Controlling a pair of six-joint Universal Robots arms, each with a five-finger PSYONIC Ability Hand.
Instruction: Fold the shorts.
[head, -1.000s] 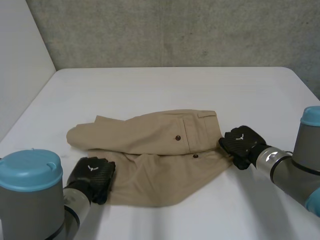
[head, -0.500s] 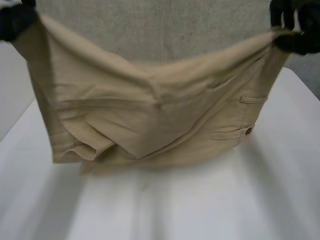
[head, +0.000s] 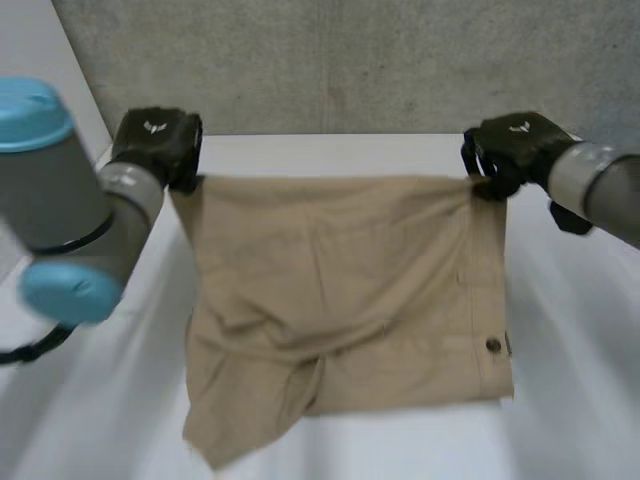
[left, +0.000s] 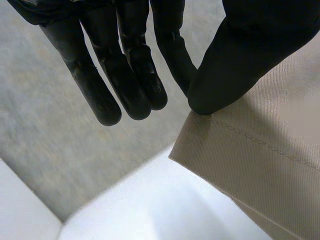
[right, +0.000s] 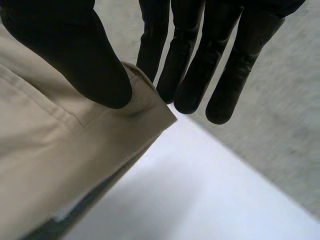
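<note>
Tan shorts (head: 340, 300) hang in the air above the white table (head: 560, 400), stretched between both hands, with the lower edge draped near the table's front. My left hand (head: 155, 145) pinches the top left corner. In the left wrist view its thumb (left: 240, 65) presses the cloth (left: 260, 165) against the fingers. My right hand (head: 510, 150) pinches the top right corner. In the right wrist view its thumb (right: 75, 60) clamps the hemmed corner (right: 100, 140) against the fingers. A dark button (head: 493, 345) shows near the shorts' right edge.
A grey concrete wall (head: 350, 60) stands behind the table. A white panel (head: 40, 100) runs along the table's left side. Bare table surface lies to both sides of the hanging shorts.
The shorts lay on the table with both hands at their ends. Both hands have lifted them and now hold them stretched out farther from the camera.
</note>
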